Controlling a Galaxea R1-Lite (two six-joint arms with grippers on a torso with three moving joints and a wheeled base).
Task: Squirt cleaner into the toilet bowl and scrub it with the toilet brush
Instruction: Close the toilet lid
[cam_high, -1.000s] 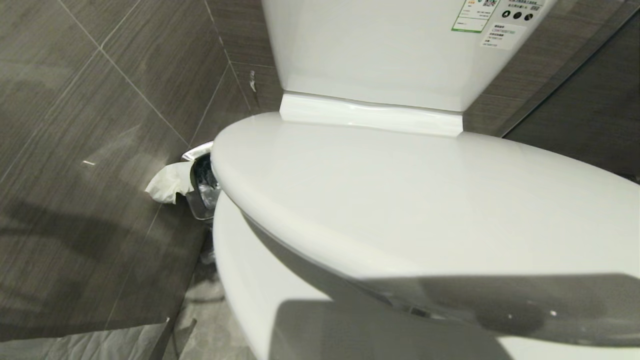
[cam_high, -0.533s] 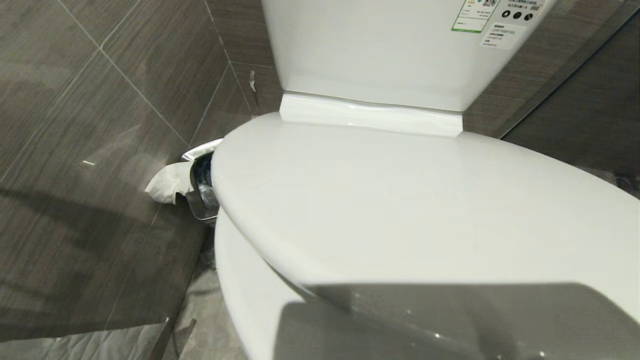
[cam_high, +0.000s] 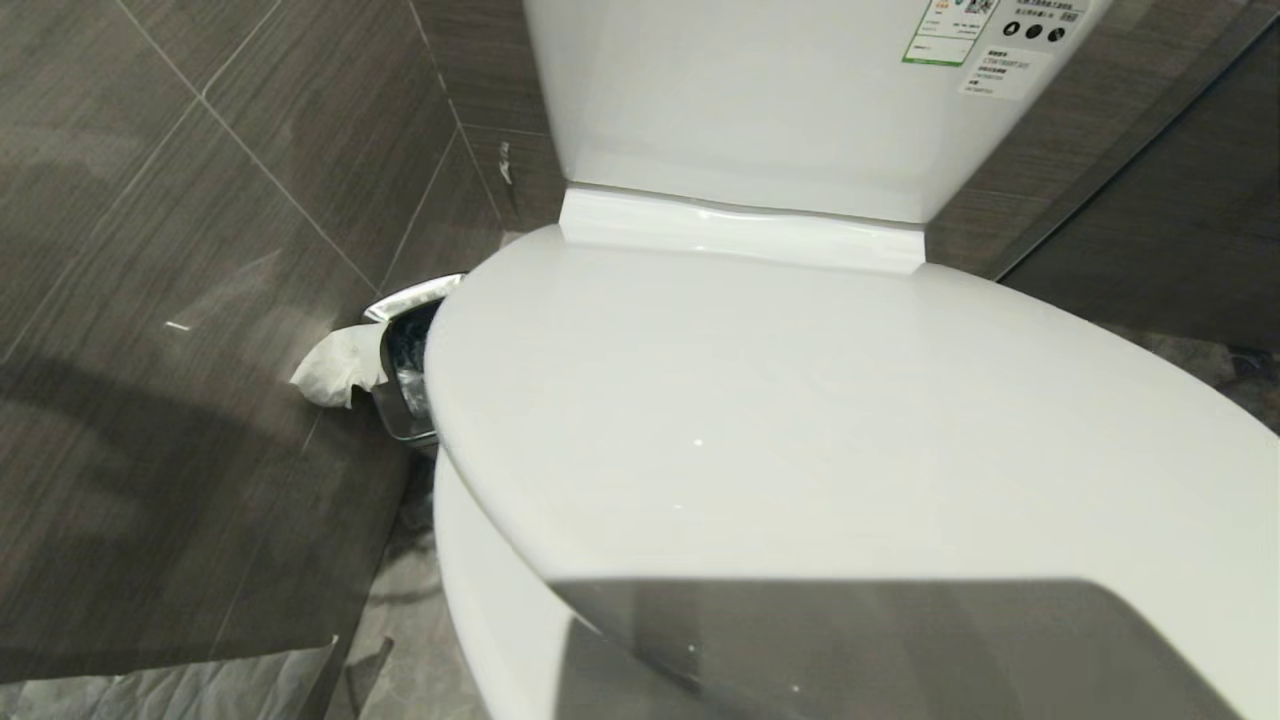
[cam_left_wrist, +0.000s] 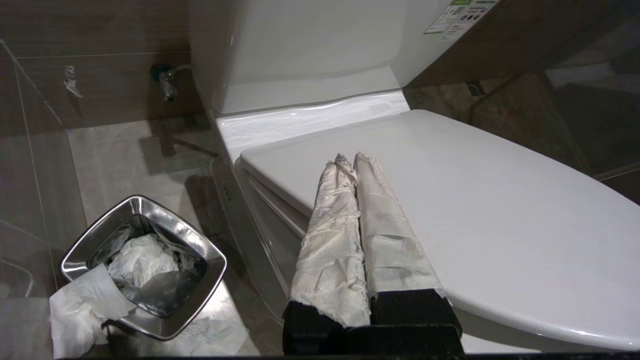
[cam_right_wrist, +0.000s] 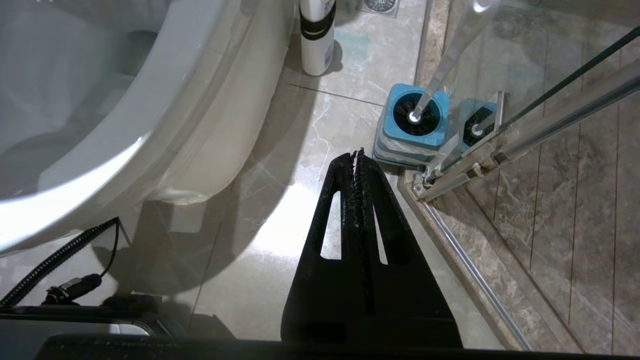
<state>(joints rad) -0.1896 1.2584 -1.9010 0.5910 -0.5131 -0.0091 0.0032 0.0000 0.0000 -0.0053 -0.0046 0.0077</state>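
Note:
The white toilet bowl (cam_high: 470, 600) fills the head view with its lid (cam_high: 800, 420) still partly raised, so the basin is hidden there. My left gripper (cam_left_wrist: 350, 159) is shut and holds nothing. Its fingers (cam_left_wrist: 385, 225), wrapped in white paper, lie just over the lid's (cam_left_wrist: 500, 210) left edge near the hinge. The toilet brush stands in its blue holder (cam_right_wrist: 395, 145) on the floor right of the toilet, its white handle (cam_right_wrist: 440, 75) sticking up. My right gripper (cam_right_wrist: 358, 155) hangs shut and empty above the floor, short of the holder.
A square steel waste bin (cam_left_wrist: 182, 227) stuffed with tissue stands on the floor left of the toilet, tissue (cam_high: 335, 365) spilling over its side. A white bottle with a black band (cam_right_wrist: 316, 35) stands by the toilet's base. A glass shower door and its rail (cam_right_wrist: 475, 280) flank the holder. A black cable (cam_right_wrist: 60, 255) lies below the bowl.
The lid has swung down from a raised tilt and the dark gap under its front edge has narrowed. The shadow on the left wall has shifted.

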